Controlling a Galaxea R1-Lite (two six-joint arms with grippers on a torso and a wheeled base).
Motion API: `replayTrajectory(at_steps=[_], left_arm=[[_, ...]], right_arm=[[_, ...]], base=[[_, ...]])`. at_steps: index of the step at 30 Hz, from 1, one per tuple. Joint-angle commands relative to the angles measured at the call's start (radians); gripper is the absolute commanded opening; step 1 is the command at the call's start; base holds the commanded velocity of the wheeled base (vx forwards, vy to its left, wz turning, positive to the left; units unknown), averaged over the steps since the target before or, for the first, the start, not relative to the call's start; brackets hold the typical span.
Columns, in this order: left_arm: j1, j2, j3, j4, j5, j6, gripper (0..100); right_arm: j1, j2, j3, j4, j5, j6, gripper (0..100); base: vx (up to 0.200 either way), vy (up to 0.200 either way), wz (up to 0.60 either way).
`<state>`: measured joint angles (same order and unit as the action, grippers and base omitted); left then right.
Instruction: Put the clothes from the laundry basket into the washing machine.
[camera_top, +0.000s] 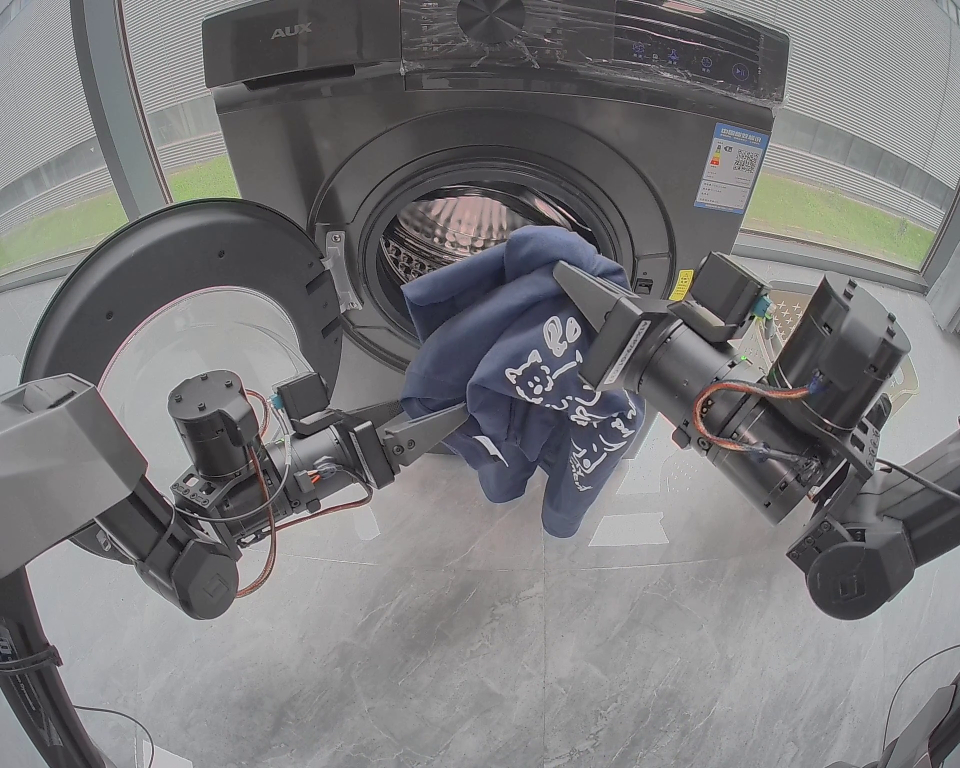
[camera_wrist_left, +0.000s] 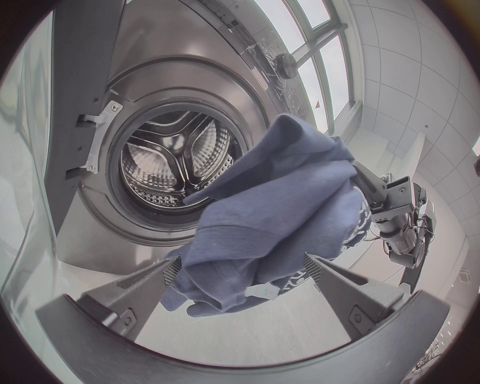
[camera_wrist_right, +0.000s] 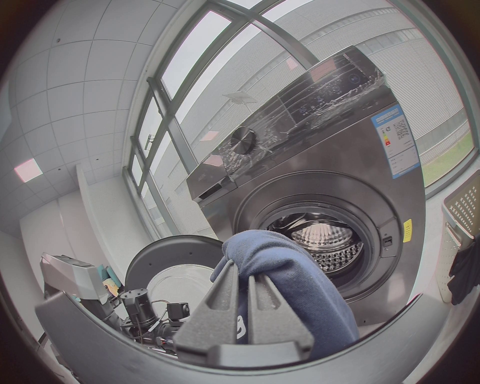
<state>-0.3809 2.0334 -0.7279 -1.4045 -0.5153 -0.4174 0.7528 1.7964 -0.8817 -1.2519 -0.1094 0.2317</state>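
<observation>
Garment: navy garment (camera_top: 520, 370) with white print, bunched and in the air, right in front of the washer (camera_top: 300, 130) mouth, not yet past the rim.
Right gripper: right gripper (camera_top: 565, 275) has its fingers pinched nearly together on the upper fold; it carries the weight.
Left gripper: left gripper (camera_top: 450, 418) sits at the lower left hem with fingers (camera_wrist_left: 172, 270) spread wide and cloth hanging between them. It grips nothing as far as I can see, though contact with the pads is hard to judge from here.
Drum: drum (camera_top: 450, 225) is bare steel inside and lies straight behind the garment, a bit up and to the robot's left of the bulk.
Key relation: the right jaws point leftward across the front of the opening, so the drum is off to their right. The garment's long axis runs downward from that grip, and its tail hangs below the lower lip of the mouth.
Nearer arm: right is nearer the opening and has the hold; left is lower, under the tail.
Next move (my guess): push forward with the right and lift the tail over the lip with the left.
Risk: the tail may snag on the rim or drop outside.
Door: door (camera_top: 190, 290) is swung fully open to the robot's left, clear of the path.
Basket: basket (camera_wrist_right: 465, 210) is beside the washer on the robot's right, with dark cloth over its edge, so more remains to load.
</observation>
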Motion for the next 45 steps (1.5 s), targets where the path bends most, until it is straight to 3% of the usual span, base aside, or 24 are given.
replayTrajectory(at_steps=[1, 14, 26, 35, 45], left_arm=[[-0.027, -0.004, 0.004, -0.011, 0.000, -0.001, 100], [-0.073, 0.005, 0.016, -0.027, 0.006, -0.012, 100], [0.025, 0.037, 0.007, -0.044, 0.014, -0.014, 100], [0.013, 0.103, -0.025, -0.073, 0.018, -0.012, 100], [-0.023, 0.085, -0.047, -0.073, 0.017, -0.037, 100]], right_arm=[[0.000, 0.006, -0.002, 0.002, -0.004, 0.000, 0], [-0.003, 0.028, -0.016, 0.009, -0.007, -0.002, 0], [0.000, 0.028, -0.019, 0.009, -0.007, -0.002, 0], [0.002, 0.034, -0.019, 0.009, -0.007, -0.002, 0], [0.010, 0.037, -0.019, 0.008, -0.007, -0.008, 0]], base=[[0.000, 0.000, 0.00], [0.000, 0.000, 0.00], [0.000, 0.000, 0.00], [0.000, 0.000, 0.00], [0.000, 0.000, 0.00]])
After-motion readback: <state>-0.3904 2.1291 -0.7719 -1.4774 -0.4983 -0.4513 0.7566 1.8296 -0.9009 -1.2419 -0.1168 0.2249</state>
